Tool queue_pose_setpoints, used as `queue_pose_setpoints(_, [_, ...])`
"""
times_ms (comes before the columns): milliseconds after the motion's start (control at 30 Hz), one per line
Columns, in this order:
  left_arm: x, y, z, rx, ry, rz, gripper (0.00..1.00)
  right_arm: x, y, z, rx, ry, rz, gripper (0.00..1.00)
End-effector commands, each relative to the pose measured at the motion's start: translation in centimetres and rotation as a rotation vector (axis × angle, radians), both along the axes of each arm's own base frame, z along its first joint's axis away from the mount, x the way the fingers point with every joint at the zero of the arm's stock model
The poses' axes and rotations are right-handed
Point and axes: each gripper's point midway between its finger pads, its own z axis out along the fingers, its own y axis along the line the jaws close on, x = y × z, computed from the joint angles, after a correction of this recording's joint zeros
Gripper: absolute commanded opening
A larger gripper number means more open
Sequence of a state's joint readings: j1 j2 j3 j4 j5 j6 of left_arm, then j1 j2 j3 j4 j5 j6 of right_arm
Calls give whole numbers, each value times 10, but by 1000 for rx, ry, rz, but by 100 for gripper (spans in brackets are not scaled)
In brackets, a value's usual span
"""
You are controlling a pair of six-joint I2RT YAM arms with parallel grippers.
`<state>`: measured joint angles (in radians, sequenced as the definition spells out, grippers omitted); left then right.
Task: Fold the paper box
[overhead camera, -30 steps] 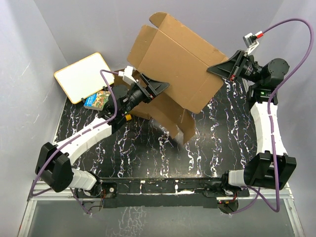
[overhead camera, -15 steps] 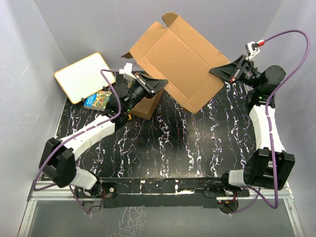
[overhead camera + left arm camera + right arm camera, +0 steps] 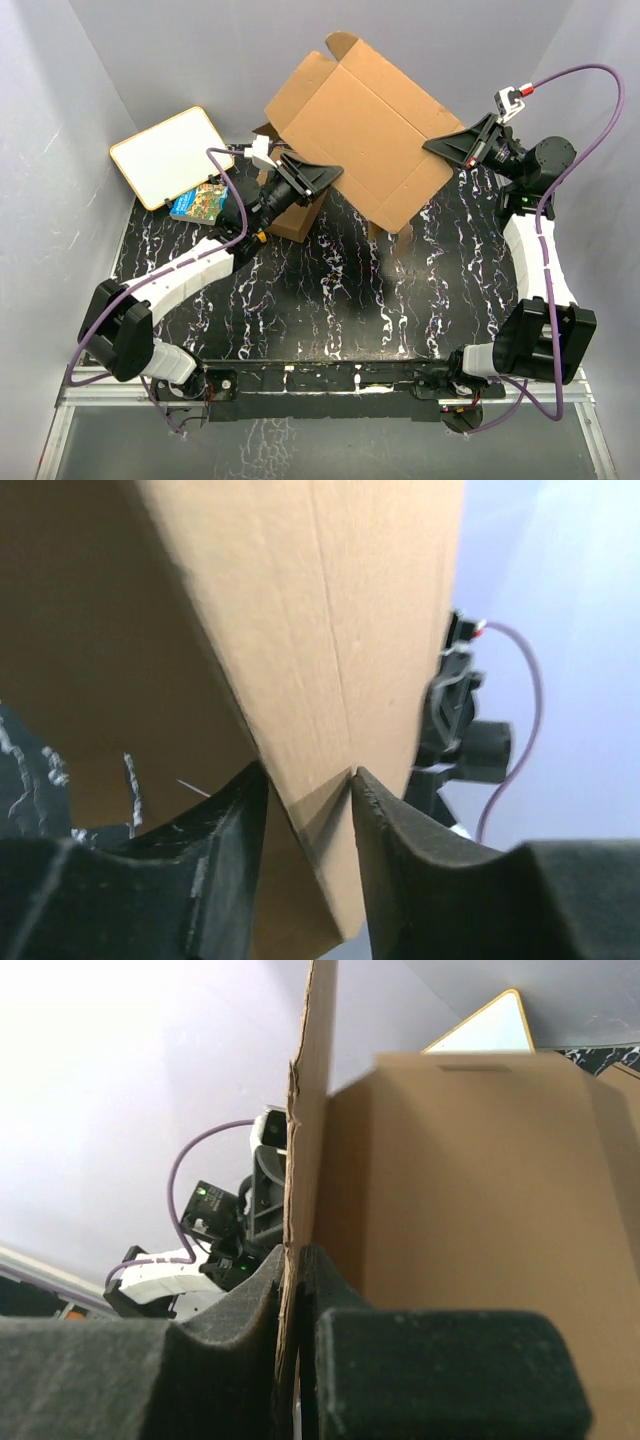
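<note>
The paper box (image 3: 360, 125), gripped at opposite edges by the left pincer (image 3: 334, 172) and right pincer (image 3: 432, 146), is held opened out, its walls standing apart.

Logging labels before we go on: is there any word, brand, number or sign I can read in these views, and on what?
No text can be read in any view.
On the book: colourful cover print, too small and blurred to read.
On the paper box: none, plain brown.
On the whiteboard: none, blank.
</note>
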<state>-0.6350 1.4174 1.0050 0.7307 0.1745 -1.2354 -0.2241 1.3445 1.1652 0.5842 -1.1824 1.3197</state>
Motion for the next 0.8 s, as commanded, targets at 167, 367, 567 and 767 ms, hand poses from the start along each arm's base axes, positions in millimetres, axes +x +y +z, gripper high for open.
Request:
queue_pose_setpoints(167, [-46, 25, -11, 169, -131, 5, 65, -20, 2, 30, -113, -195, 85, 8])
queue_pose_setpoints(367, [-59, 77, -7, 461, -300, 62, 75, -44, 5, 50, -264, -365, 124, 8])
queue_pose_setpoints(567, [-61, 147, -19, 845, -401, 215, 76, -59, 2, 62, -340, -449, 135, 8])
queue_pose_setpoints(767, [-49, 186, -47, 1099, -552, 381, 95, -62, -5, 83, -364, -500, 87, 8])
